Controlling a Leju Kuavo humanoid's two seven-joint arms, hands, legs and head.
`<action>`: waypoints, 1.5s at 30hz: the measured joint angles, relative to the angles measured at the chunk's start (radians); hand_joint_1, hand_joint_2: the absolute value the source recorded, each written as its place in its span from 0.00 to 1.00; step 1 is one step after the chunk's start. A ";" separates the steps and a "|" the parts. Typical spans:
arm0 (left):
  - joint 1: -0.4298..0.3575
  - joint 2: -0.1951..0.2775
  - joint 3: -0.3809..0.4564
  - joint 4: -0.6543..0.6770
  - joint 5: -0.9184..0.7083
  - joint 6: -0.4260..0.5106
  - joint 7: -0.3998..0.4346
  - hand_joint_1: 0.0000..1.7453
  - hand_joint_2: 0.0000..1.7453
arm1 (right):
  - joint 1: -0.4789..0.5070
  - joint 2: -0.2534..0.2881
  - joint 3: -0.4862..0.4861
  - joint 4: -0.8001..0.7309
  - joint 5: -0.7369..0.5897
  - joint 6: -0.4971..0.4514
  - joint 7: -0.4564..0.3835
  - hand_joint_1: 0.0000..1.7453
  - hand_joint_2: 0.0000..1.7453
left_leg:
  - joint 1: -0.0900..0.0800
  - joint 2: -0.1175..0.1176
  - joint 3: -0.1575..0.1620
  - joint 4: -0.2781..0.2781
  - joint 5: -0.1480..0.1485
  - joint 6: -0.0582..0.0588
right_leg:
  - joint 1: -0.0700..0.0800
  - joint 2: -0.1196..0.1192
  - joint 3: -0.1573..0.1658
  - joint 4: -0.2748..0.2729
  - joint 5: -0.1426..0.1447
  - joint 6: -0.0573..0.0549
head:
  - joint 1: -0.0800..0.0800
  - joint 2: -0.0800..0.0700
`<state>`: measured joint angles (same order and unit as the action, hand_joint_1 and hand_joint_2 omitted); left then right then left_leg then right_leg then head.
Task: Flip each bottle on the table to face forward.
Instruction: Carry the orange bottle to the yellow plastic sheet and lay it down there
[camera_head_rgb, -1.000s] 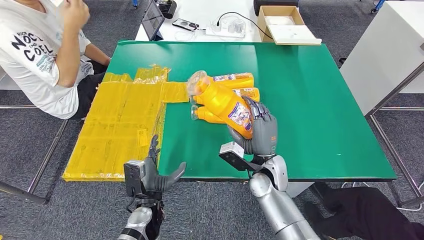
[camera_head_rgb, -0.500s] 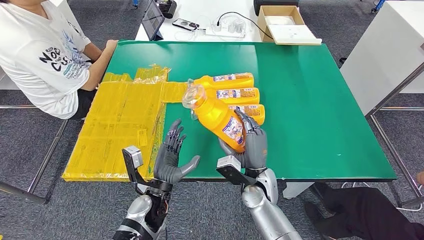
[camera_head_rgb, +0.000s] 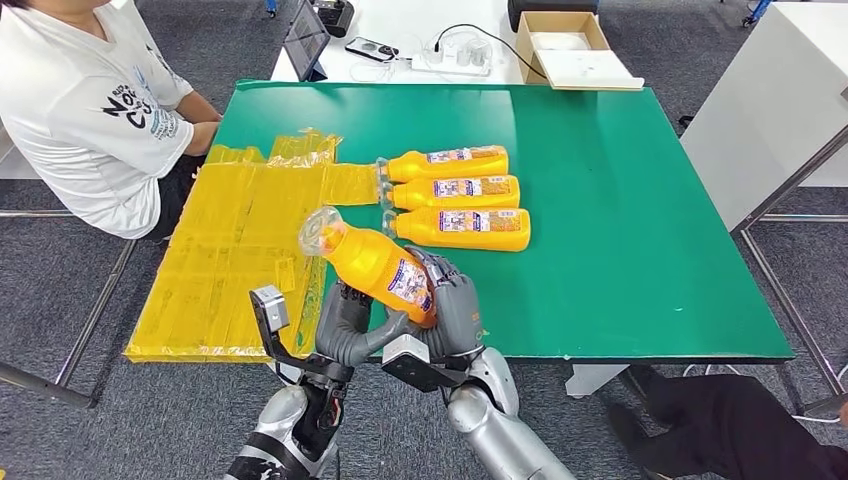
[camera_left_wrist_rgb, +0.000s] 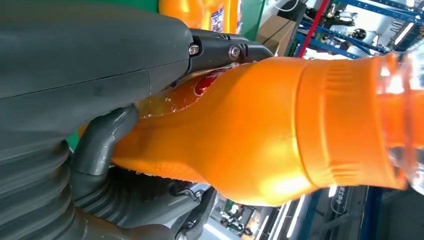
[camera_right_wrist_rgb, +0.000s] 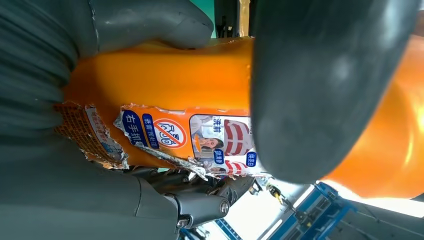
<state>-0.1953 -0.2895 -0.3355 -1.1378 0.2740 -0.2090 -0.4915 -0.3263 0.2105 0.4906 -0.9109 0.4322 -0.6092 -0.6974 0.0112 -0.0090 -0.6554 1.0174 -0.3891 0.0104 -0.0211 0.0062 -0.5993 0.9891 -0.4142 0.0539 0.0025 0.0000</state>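
Note:
Three orange bottles lie side by side on the green table (camera_head_rgb: 620, 200): the far one (camera_head_rgb: 445, 160), the middle one (camera_head_rgb: 455, 190) and the near one (camera_head_rgb: 462, 228), caps pointing left and labels up. A fourth orange bottle (camera_head_rgb: 375, 265) is held tilted above the table's front edge, its clear cap (camera_head_rgb: 322, 232) up and to the left. My right hand (camera_head_rgb: 452, 310) grips its lower body, over the torn label (camera_right_wrist_rgb: 200, 135). My left hand (camera_head_rgb: 345, 325) holds the same bottle (camera_left_wrist_rgb: 260, 130) from the other side, thumb and fingers (camera_left_wrist_rgb: 220, 50) against it.
Flattened yellow plastic bags (camera_head_rgb: 240, 250) cover the table's left part. A person in a white T-shirt (camera_head_rgb: 80, 100) sits at the left edge. Behind the table stand a tablet (camera_head_rgb: 305, 40) and a cardboard box (camera_head_rgb: 570, 45). A white cabinet (camera_head_rgb: 770, 100) stands at the right.
My right hand has carried the bottle from above the row towards the front edge and to the left. My left hand rose and closed on it. The person's arm drew back from the table.

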 joint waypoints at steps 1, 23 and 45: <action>-0.002 0.000 -0.001 0.004 0.002 0.000 0.001 0.00 1.00 | -0.006 0.004 0.011 0.011 0.006 0.005 0.000 1.00 1.00 | 0.000 0.000 0.000 0.000 0.000 0.000 | 0.000 0.000 0.000 0.000 0.000 0.000 | 0.000 0.000; 0.021 0.001 0.049 0.070 0.076 0.031 -0.035 0.37 1.00 | -0.046 0.035 0.182 0.208 -0.057 0.138 0.004 1.00 1.00 | 0.000 0.001 -0.001 0.000 0.000 0.000 | 0.000 0.000 -0.003 0.000 0.000 0.000 | 0.000 0.000; 0.034 0.002 0.064 0.033 0.103 0.020 -0.036 1.00 1.00 | -0.070 0.069 0.148 0.269 0.003 0.056 0.018 0.00 0.00 | 0.000 0.003 -0.001 0.000 0.000 0.000 | 0.000 0.001 -0.003 0.000 0.000 0.000 | 0.000 0.000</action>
<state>-0.1609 -0.2873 -0.2713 -1.1049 0.3773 -0.1894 -0.5274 -0.3967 0.2799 0.6391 -0.6419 0.4355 -0.5528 -0.6790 0.0112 -0.0057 -0.6559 1.0174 -0.3892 0.0103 -0.0212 0.0070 -0.6025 0.9891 -0.4141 0.0537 0.0026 0.0000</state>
